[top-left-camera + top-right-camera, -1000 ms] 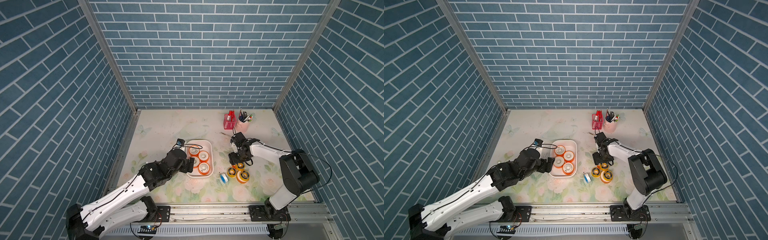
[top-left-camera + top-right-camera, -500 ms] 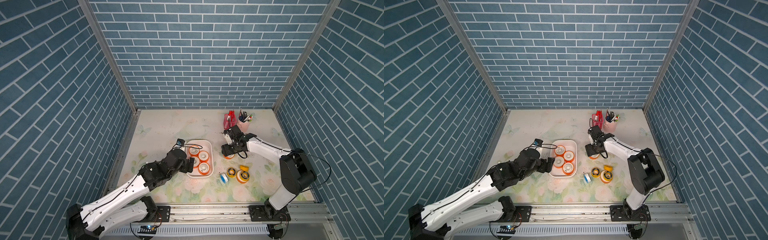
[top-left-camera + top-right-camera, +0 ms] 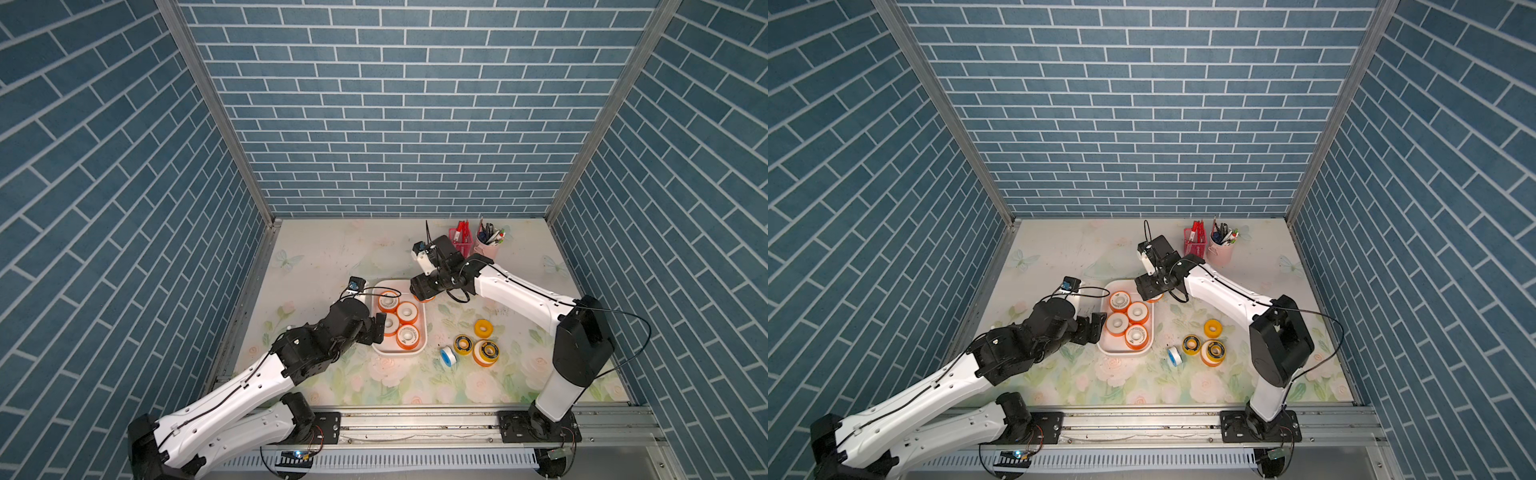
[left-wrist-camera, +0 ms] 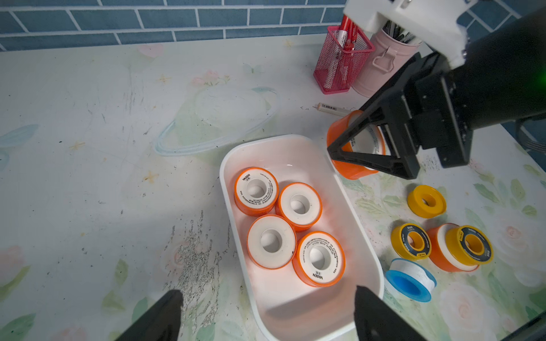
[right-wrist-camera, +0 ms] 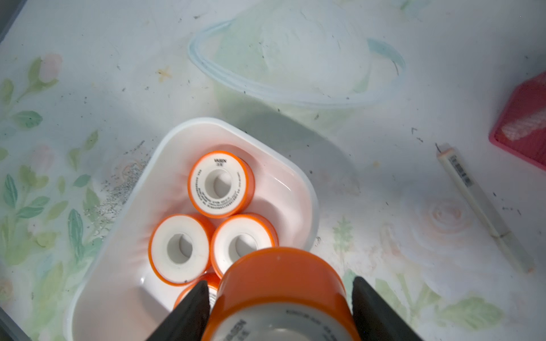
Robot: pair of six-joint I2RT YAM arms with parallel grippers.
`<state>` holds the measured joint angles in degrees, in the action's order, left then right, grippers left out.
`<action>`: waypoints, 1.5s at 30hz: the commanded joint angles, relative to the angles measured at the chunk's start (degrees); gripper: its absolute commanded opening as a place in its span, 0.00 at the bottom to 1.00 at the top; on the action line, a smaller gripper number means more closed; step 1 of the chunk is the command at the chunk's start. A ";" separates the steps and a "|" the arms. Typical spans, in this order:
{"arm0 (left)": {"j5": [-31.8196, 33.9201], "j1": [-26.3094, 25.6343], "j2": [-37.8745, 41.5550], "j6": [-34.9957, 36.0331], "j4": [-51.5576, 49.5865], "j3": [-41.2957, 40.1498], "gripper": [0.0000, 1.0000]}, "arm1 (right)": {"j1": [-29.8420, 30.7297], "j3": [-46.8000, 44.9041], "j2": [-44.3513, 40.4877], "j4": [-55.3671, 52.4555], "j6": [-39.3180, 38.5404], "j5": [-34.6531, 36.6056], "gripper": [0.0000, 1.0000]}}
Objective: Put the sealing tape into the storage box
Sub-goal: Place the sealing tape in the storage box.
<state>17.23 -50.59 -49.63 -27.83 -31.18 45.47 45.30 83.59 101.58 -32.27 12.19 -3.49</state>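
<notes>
Right pincer point(image 5: 279, 283): pinching 1 orange sealing tape spool point(image 5: 280, 265) between its 2 black fingers point(image 5: 192, 307). The spool is tilted, with its printed face toward the wrist camera. In a top view it sits at the far right corner of the storage box point(image 3: 392, 348), over the rim. Cannot tell whether it is inside the rim line.

Left pincer point(image 4: 269, 295): spread wide, nothing between the jaws, at the near left side of the box.

Box contents: 4 boxed spools point(image 3: 407, 312), orange flanges, lying flat with holes up and packed touching each other. The near end of the box floor is bare.

On the bench point(image 3: 332, 257), right of the box and apart from it:
- 1 yellow spool point(image 3: 483, 328), farthest of the group.
- 1 yellow-and-black spool point(image 3: 462, 344).
- 1 loose orange spool point(image 4: 440, 254) with a second yellow-and-black one resting on it.
- 1 blue spool point(image 3: 448, 356), nearest the box.

At the far right stand a red mesh pen basket point(image 3: 461, 241) and a pink pen cup point(image 3: 492, 247), side by side. 1 pale pen point(image 5: 484, 212) lies on the bench near the basket.
</notes>
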 commanded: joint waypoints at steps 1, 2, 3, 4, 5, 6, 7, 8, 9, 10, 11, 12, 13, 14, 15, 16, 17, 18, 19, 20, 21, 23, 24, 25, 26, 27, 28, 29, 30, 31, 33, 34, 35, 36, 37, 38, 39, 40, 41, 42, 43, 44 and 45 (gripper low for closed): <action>1.83 0.23 1.49 -0.49 -0.38 -0.72 0.94 | 2.24 5.34 4.87 -3.03 0.66 -0.48 0.59; 1.92 0.27 1.86 -0.50 -0.42 -0.78 0.94 | 2.73 6.81 6.20 -3.43 0.60 -0.47 0.59; 2.13 0.23 2.27 -0.59 -0.28 -0.81 0.94 | 3.14 8.56 7.82 -3.82 0.60 -0.47 0.59; 2.18 0.23 2.59 -0.58 -0.24 -0.83 0.93 | 3.54 10.13 9.37 -4.18 0.55 -0.47 0.59; 2.19 0.23 3.02 -0.63 -0.29 -0.83 0.93 | 3.83 11.56 10.73 -4.25 0.55 -0.51 0.59; 2.30 0.27 3.36 -0.60 -0.20 -0.89 0.93 | 4.14 12.65 11.75 -4.21 0.60 -0.47 0.59; 2.45 0.23 3.74 -0.68 -0.19 -0.91 0.93 | 4.40 13.89 13.02 -4.12 0.64 -0.48 0.59; 2.55 0.23 3.98 -0.66 -0.19 -0.91 0.93 | 4.49 14.91 14.13 -4.16 0.69 -0.47 0.59; 2.54 0.23 4.23 -0.70 -0.11 -1.00 0.93 | 4.57 16.50 15.44 -4.64 0.78 -0.51 0.59; 2.61 0.23 4.52 -0.73 -0.11 -1.00 0.93 | 4.77 17.99 17.22 -5.20 0.74 -0.48 0.58; 2.63 0.27 4.58 -0.73 -0.11 -1.00 0.93 | 4.92 18.98 18.30 -5.34 0.74 -0.47 0.58; 2.72 0.23 4.63 -0.80 -0.11 -1.00 0.93 | 5.15 19.87 19.37 -5.41 0.89 -0.47 0.58; 2.77 0.24 4.63 -0.82 -0.11 -1.00 0.93 | 5.30 20.69 20.37 -5.39 0.96 -0.46 0.58; 2.77 0.23 4.63 -0.78 -0.11 -1.01 0.93 | 5.36 21.39 21.12 -5.58 1.03 -2.10 0.58; 2.78 0.23 4.55 -0.80 -0.11 -1.00 0.93 | 5.52 22.27 21.97 -5.70 1.07 -1.92 0.58; 2.81 0.21 4.54 -0.82 -0.11 -1.00 0.94 | 5.61 22.96 22.72 -5.95 1.09 -1.64 0.58; 2.81 0.23 4.53 -0.80 -0.11 -1.00 0.93 | 5.66 23.57 23.34 -6.23 1.11 -1.46 0.58; 2.80 0.23 4.46 -0.82 -0.11 -1.00 0.94 | 5.76 24.07 23.74 -6.55 1.09 -1.31 0.58; 2.77 0.23 4.37 -0.77 -0.11 -1.00 0.94 | 5.81 24.53 23.75 -6.64 1.07 -1.18 0.58; 2.80 0.29 4.29 -0.82 -0.09 -1.00 0.94 | 5.81 24.88 25.44 -6.80 1.01 -1.17 0.58; 2.87 0.23 4.19 -0.82 -0.18 -1.00 0.93 | 5.85 25.10 25.98 -7.01 1.07 -1.17 0.58; 2.92 0.23 4.02 -0.80 -0.20 -1.00 0.93 | 5.90 25.51 26.75 -7.05 0.95 -1.17 0.58; 2.89 0.25 3.92 -0.82 -0.20 -1.03 0.94 | 5.87 25.72 27.07 -7.10 0.94 -1.17 0.59; 2.89 0.23 3.84 -0.77 -0.20 -1.00 0.93 | 5.87 25.73 27.41 -7.02 0.93 -1.17 0.59; 2.89 0.23 3.69 -0.80 -0.20 -1.00 0.93 | 5.96 25.92 27.74 -7.10 0.97 -1.17 0.59; 2.89 0.23 3.60 -0.82 -0.20 -1.01 0.94 | 5.99 26.09 28.05 -7.27 0.93 -1.17 0.60; 2.82 0.23 3.49 -0.75 -0.18 -1.00 0.93 | 5.94 26.10 28.30 -7.30 0.94 -0.18 0.61; 2.68 0.23 3.42 -0.73 -0.15 -1.00 0.93 | 5.94 26.16 28.44 -7.37 0.91 0.38 0.62; 2.55 0.23 3.33 -0.64 -0.14 -1.04 0.93 | 5.95 26.29 28.59 -7.41 0.92 0.86 0.62; 2.55 0.25 3.31 -0.57 -0.15 -1.00 0.93 | 5.94 26.13 28.67 -7.19 0.96 0.96 0.63; 2.63 0.23 3.22 -0.63 -0.20 -1.00 0.93 | 5.94 26.18 28.80 -6.98 0.93 0.94 0.64; 2.66 0.23 3.22 -0.64 -0.19 -1.00 0.93 | 5.94 26.11 28.76 -6.88 0.97 0.94 0.65; 2.67 0.23 3.18 -0.60 -0.20 -1.00 0.93 | 5.99 26.11 28.83 -6.76 0.96 0.86 0.67; 2.72 0.23 3.22 -0.72 -0.19 -1.00 0.94 | 6.01 26.10 28.85 -6.69 0.92 0.81 0.69; 2.81 0.23 3.20 -0.71 -0.26 -1.00 0.93 | 6.07 26.10 28.81 -6.41 0.95 0.52 0.71; 2.81 0.23 3.22 -0.69 -0.24 -1.00 0.94 | 6.19 26.10 28.74 -6.16 0.95 0.26 0.72; 2.89 0.23 3.18 -0.73 -0.29 -1.00 0.94 | 6.25 26.17 28.53 -5.97 0.92 -0.07 0.74; 2.89 0.23 3.21 -0.73 -0.29 -1.00 0.94 | 6.36 26.30 28.33 -5.80 0.98 -0.16 0.76; 2.98 0.23 3.23 -0.81 -0.29 -1.00 0.94 | 6.45 26.30 28.05 -5.54 0.89 -0.28 0.78; 2.98 0.27 3.22 -0.82 -0.21 -1.01 0.94 | 6.56 26.12 27.49 -5.16 0.83 -0.47 0.80; 3.02 0.23 3.18 -0.82 -0.27 -1.00 0.94 | 6.65 26.10 26.97 -5.01 0.79 -0.50 0.81; 2.98 0.27 3.22 -0.77 -0.28 -1.02 0.94 | 6.64 26.10 26.50 -4.78 0.61 -0.47 0.82; 3.01 0.23 3.22 -0.81 -0.29 -1.00 0.94 | 6.65 25.81 25.93 -4.60 0.59 -0.51 0.83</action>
<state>19.49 -50.59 -46.41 -28.67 -31.18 45.06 51.51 108.31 129.32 -37.63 12.19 -3.95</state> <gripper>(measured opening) 0.937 0.822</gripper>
